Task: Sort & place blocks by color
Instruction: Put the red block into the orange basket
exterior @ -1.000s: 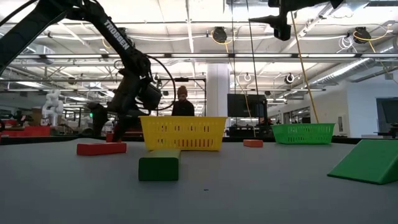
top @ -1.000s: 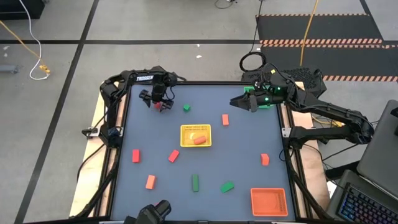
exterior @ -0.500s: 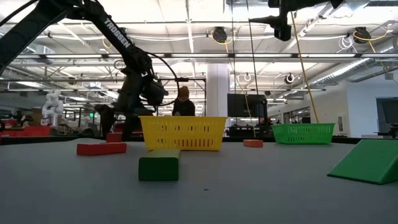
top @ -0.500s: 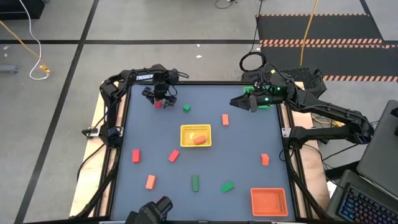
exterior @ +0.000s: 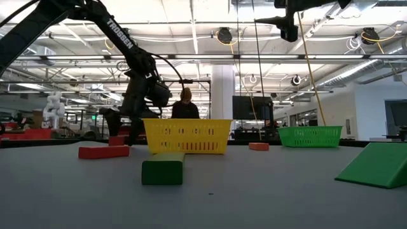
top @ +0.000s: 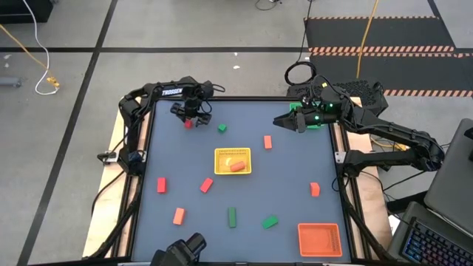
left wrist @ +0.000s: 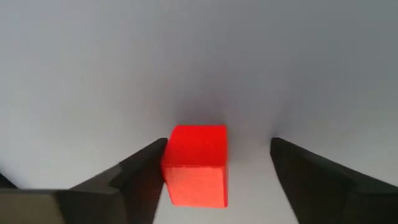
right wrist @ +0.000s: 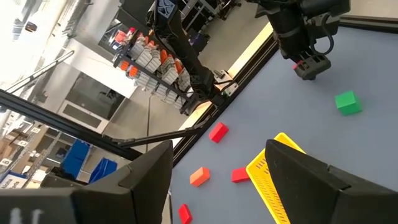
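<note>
My left gripper (top: 189, 117) is near the table's far left corner, pointing down and open. Its fingers stand on either side of a small red cube (left wrist: 196, 163) that rests flat on the table (top: 295, 177), also in the high view (top: 189, 124). My right gripper (top: 284, 122) waits open, raised by the green tray (top: 316, 120) at the far right. Other blocks lie scattered: a green cube (top: 222, 128), red ones (top: 161, 185) (top: 206, 185), orange-red ones (top: 267, 142) (top: 178, 216) (top: 315, 189), a green bar (top: 232, 216) and a green wedge (top: 270, 221). My left gripper has one finger (left wrist: 146, 167) close against a side face (left wrist: 171, 171) of the red cube, and the other finger stands well apart from it. Whether the near finger touches the cube, I cannot tell. The fingers come from above, and the cube sits on the table.
A yellow tray (top: 220, 161) in the table's middle holds an orange-red block (top: 236, 166). An orange tray (top: 320, 239) sits at the near right corner. A black frame runs round the table. In the low view a person (exterior: 186, 108) stands far behind the table.
My left gripper has shifted a little toward the far edge and turned about its wrist, coming to stand over the red cube. The right arm has kept still.
</note>
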Tool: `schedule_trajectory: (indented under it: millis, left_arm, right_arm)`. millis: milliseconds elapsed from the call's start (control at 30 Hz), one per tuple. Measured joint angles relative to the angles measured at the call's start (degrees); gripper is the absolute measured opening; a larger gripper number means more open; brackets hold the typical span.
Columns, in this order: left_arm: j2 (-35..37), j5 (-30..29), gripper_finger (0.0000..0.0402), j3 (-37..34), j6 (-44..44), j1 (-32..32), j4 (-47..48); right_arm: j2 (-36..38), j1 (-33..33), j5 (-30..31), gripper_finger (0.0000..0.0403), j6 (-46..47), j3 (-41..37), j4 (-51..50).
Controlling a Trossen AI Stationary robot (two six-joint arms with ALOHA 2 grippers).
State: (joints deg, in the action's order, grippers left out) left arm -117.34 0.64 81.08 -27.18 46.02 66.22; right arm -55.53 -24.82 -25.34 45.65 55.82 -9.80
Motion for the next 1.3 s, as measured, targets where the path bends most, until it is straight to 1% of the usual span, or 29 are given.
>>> schedule_trajectory:
  millis: [67,233,300,400,467,533,667,733,800,900,1100,1200,1300]
  left_arm:
    - [0.0,0.0,0.0247,0.0,0.0,0.0,0.1]
    - [0.0,0.0,0.0157,0.0,-0.2,0.0,0.7]
    - [0.1,0.0,0.0132,0.0,-0.2,0.0,1.1]
    - [0.1,0.1,0.0132,0.0,-0.1,0.0,1.2]
    - [0.1,1.2,0.0132,0.0,0.2,0.0,1.4]
    - [0.1,3.1,0.0133,0.0,0.1,0.0,1.4]
    - [0.0,8.1,0.0159,0.4,0.6,-0.2,1.9]
    - [0.0,9.9,0.0162,1.9,1.4,-0.7,2.7]
    - [0.0,11.4,0.0151,4.4,2.1,-1.6,3.1]
    - [0.0,14.5,0.0125,10.0,2.9,-3.1,3.1]
    - [0.0,15.9,0.0124,25.1,1.4,-6.0,3.0]
    - [0.0,18.9,0.0132,33.3,0.9,-7.7,1.8]
    - [0.0,22.2,0.0136,41.9,-2.4,-9.9,-1.4]
  right_arm:
    - [0.0,0.0,0.0,0.0249,0.0,0.0,0.0]
    - [0.0,0.0,0.1,0.0249,-0.6,0.0,-0.4]
    - [0.0,-0.1,0.1,0.0249,-0.8,0.0,-0.4]
    - [0.0,-0.5,0.1,0.0249,-0.9,0.0,-0.4]
    - [0.0,-1.0,0.1,0.0249,-1.1,0.0,-0.4]
    - [0.0,-1.3,0.1,0.0249,-1.2,0.0,-0.4]
    - [0.0,-2.1,0.1,0.0249,-1.4,0.0,-0.4]
    - [0.0,-2.4,0.1,0.0249,-1.6,0.0,-0.4]
    - [0.0,-2.6,0.1,0.0249,-2.3,0.0,-0.4]
    - [-0.2,-3.0,0.3,0.0249,-3.7,0.0,-0.4]
    - [-1.1,-3.0,4.1,0.0249,-5.4,0.0,-0.2]
    - [-1.9,-3.0,4.3,0.0249,-5.8,0.0,-0.3]
    - [-2.6,-3.0,4.4,0.0249,-6.1,0.0,0.1]
